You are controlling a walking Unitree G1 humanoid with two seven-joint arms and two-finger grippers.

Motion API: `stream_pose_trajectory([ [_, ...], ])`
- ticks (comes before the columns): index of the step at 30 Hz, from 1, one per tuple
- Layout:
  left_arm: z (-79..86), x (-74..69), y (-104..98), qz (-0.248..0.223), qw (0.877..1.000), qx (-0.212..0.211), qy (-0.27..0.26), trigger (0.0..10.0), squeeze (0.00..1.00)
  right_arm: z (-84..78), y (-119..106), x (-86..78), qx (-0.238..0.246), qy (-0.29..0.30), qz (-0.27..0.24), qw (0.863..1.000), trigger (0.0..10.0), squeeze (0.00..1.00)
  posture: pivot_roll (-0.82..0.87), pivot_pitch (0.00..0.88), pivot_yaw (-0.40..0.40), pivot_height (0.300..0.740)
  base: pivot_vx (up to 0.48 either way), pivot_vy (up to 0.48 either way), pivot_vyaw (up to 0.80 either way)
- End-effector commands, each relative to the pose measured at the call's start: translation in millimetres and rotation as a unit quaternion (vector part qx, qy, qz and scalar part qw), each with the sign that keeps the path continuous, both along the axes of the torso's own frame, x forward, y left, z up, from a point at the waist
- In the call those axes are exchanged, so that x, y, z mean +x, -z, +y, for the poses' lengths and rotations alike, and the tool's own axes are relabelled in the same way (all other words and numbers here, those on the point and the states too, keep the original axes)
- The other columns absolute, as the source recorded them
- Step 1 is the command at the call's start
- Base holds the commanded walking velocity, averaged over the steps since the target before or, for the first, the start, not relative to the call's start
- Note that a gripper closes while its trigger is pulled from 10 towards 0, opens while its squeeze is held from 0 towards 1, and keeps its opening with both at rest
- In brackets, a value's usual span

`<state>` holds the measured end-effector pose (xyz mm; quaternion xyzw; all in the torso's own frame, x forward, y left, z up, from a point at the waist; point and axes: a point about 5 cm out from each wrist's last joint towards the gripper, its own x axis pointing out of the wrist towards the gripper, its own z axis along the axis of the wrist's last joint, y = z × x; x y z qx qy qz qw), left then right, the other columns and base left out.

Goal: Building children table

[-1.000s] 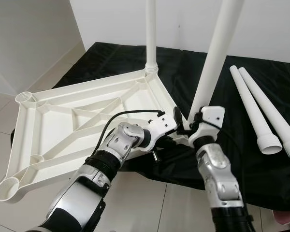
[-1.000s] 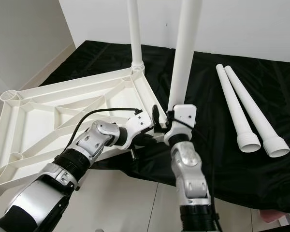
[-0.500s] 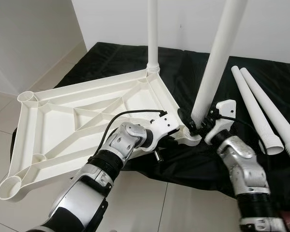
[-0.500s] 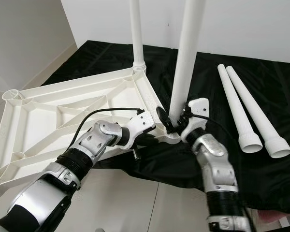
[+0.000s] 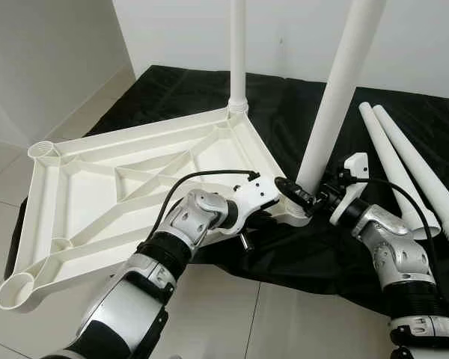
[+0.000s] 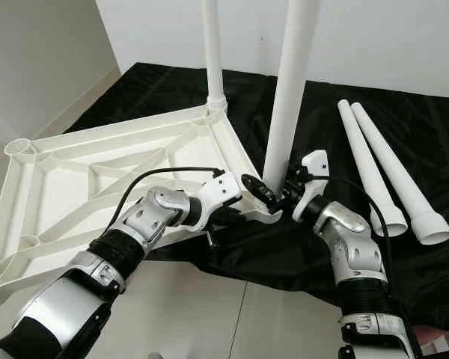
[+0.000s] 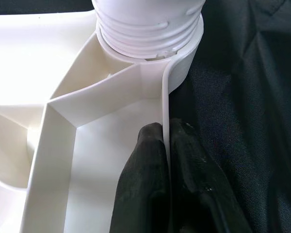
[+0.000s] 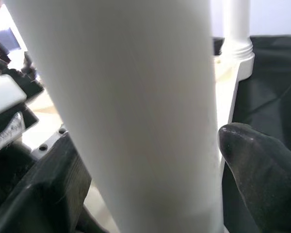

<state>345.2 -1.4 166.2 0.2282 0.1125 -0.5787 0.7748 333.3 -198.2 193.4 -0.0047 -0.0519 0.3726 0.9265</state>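
At the near corner of the upturned white tabletop [image 5: 120, 187], the left claw [image 7: 167, 160] is pinched almost shut on the thin side wall of the panel, one black finger inside the rim and the other outside against the black cloth [image 5: 322, 247]. Just ahead of its fingertips sits the corner socket with the threaded foot of the near leg [image 5: 337, 90] seated in it.

From the other side of that corner, the right claw [image 5: 303, 198] reaches in with its fingers [image 8: 262, 179] spread around the lower end of the near leg, one on each side of the white tube; I cannot tell whether they press on it or only bracket it. Both claws are close together at the socket.

Beyond them, a second leg [image 5: 238, 52] stands upright in the far corner socket. Two loose legs [image 5: 404, 164] lie side by side on the cloth, out past the right claw, flared ends toward the robot. Two sockets on the panel's other end, far from the left claw, hold nothing.
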Motion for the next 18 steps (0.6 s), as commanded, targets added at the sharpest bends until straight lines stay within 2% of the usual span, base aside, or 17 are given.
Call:
stream_pose_trajectory([
  [1,2.9,0.2,8.7,0.004,1.000,0.017,-0.016,10.0,0.00,-7.4,-3.1,3.7,-0.017,-0.016,0.000,1.000,10.0,0.00,-0.15,0.104,0.103,0.740,0.000,0.000,0.00],
  [9,3.3,0.2,8.7,0.005,1.000,0.017,-0.017,10.0,0.00,-12.1,-3.7,6.5,-0.025,-0.017,0.000,1.000,10.0,0.00,-0.15,0.107,0.105,0.740,0.000,0.000,0.00],
  [10,3.6,0.2,8.7,0.005,1.000,0.018,-0.016,10.0,0.00,-13.1,-3.4,6.4,-0.024,-0.020,0.002,1.000,6.4,0.00,-0.15,0.110,0.107,0.740,0.000,0.000,0.00],
  [13,3.8,0.3,8.7,0.005,1.000,0.018,-0.016,10.0,0.00,-14.0,-3.1,6.1,-0.024,-0.022,0.004,0.999,6.2,0.00,-0.15,0.112,0.109,0.740,0.000,0.000,0.00],
  [14,4.0,0.5,8.5,0.006,1.000,0.018,-0.017,10.0,0.00,-15.1,-2.8,5.8,-0.025,-0.028,0.005,0.999,4.4,0.00,-0.15,0.113,0.109,0.740,0.000,0.000,0.00],
  [16,4.0,0.6,8.5,0.005,1.000,0.018,-0.016,10.0,0.00,-15.8,-2.7,5.4,-0.025,-0.030,0.006,0.999,4.0,0.00,-0.15,0.114,0.110,0.740,0.000,0.000,0.00],
  [17,3.7,0.4,8.5,0.006,1.000,0.018,-0.016,10.0,0.00,-17.0,-2.3,5.3,-0.024,-0.036,0.007,0.999,0.7,0.00,-0.15,0.115,0.110,0.740,0.000,0.000,0.00],
  [18,3.7,0.4,8.5,0.006,1.000,0.018,-0.016,10.0,0.00,-17.0,-2.3,5.3,-0.024,-0.036,0.007,0.999,0.7,0.00,-0.15,0.115,0.110,0.740,0.000,0.000,0.00],
])
